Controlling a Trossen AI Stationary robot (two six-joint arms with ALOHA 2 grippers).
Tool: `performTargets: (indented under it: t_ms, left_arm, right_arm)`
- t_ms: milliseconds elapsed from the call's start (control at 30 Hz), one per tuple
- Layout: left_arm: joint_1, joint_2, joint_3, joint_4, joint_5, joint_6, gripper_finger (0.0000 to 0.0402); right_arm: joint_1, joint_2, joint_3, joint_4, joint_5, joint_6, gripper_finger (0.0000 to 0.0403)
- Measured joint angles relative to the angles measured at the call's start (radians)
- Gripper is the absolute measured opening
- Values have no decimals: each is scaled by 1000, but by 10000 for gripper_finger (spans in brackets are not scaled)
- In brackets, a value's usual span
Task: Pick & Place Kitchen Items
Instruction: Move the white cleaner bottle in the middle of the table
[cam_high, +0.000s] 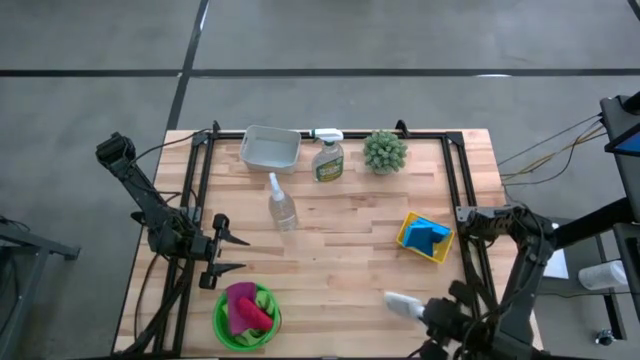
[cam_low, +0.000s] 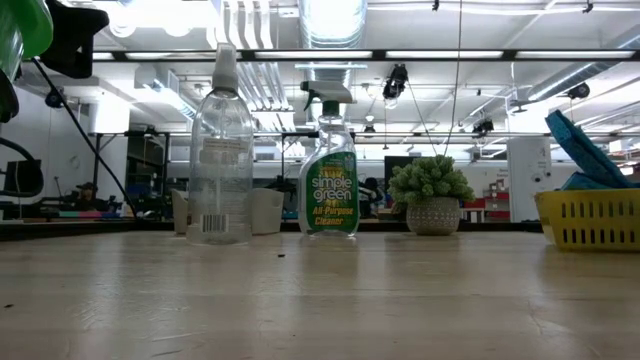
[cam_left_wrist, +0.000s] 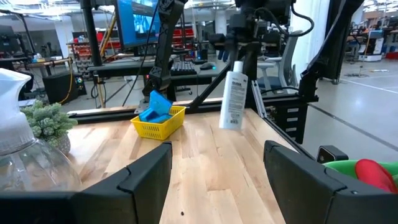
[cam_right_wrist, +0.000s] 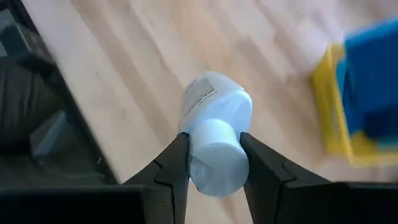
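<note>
Overhead, the right gripper (cam_high: 420, 312) pinches the small white bottle (cam_high: 398, 303) near the table's front edge, just in front of the yellow basket (cam_high: 425, 237) holding blue sponges (cam_high: 430, 232). Well apart from the basket, on its far side across the boards, the left gripper (cam_high: 228, 254) waits with fingers spread, next to the green bowl (cam_high: 247, 318).

Level with the table, that basket (cam_low: 590, 218) sits beside a potted plant (cam_low: 431, 195).

From the left wrist, the white bottle (cam_left_wrist: 234, 96) hangs upright, lifted (seemingly clear of the wood).

From the right wrist, both fingers (cam_right_wrist: 174, 168) squeeze the bottle's cap end (cam_right_wrist: 214, 157). Grasp looks finished; next comes carrying it to a container and lowering before release.
</note>
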Motion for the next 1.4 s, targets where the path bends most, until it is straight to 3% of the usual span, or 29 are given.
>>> performTargets:
  t_ms: [433,600,700,900,1067,1400]
  left_arm:
    - [0,0,0,0,0,1,254]
    - [0,0,0,1,0,3,254]
    - [0,0,0,1,0,8,254]
    - [0,0,0,1,0,8,254]
    - [0,0,0,2,0,8,254]
    - [0,0,0,2,0,8,254]
  right_arm:
    - [-163,0,0,82,481,-499,108]
    - [-234,0,0,222,565,-753,108]
    - [-277,0,0,336,550,-905,107]
    - [-352,0,-1,635,347,-1247,107]
    - [-386,0,-1,841,304,-1477,108]
    - [-456,-1,-82,1104,141,-1694,107]
